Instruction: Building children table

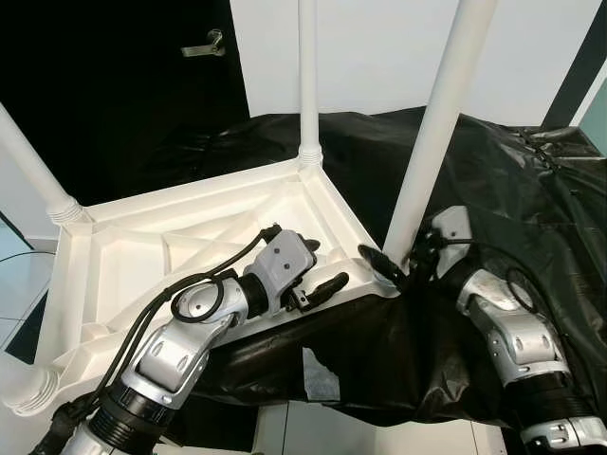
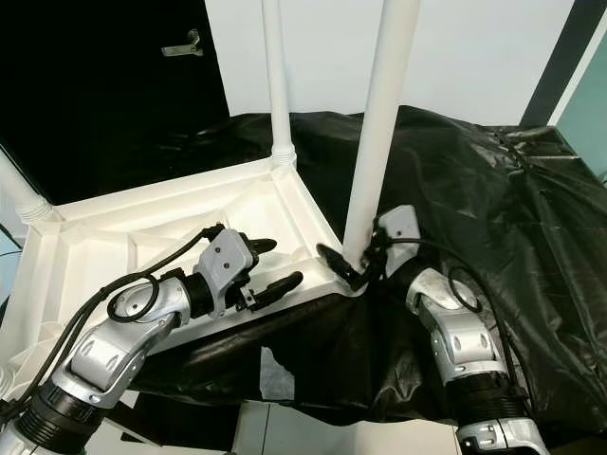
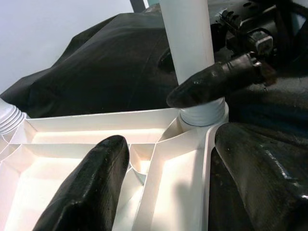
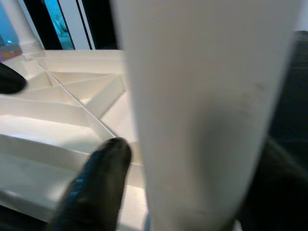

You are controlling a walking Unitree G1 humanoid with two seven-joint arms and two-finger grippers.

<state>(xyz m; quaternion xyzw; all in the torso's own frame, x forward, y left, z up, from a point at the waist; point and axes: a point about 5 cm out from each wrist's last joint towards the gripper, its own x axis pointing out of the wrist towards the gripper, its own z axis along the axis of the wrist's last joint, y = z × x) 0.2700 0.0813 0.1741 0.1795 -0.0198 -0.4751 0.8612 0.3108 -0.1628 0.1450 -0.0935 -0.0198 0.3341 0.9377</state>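
White table top [image 1: 190, 242] lies upside down on black sheet [image 1: 512, 180], legs pointing up. Right gripper [image 2: 353, 263] jaws open around white leg [image 2: 379, 133] at near corner, low by its base. Left gripper [image 1: 318, 268] jaws open, one finger over table rim, beside that corner.

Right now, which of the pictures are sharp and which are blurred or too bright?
Left and right eye views: sharp, evenly lit; the black sheet shows small glints and the dark door loses detail. Left wrist view: the near fingers are soft, the table leg is clearer. Right wrist view: the leg is very close and blurred, and the white tabletop underside is nearly washed out.
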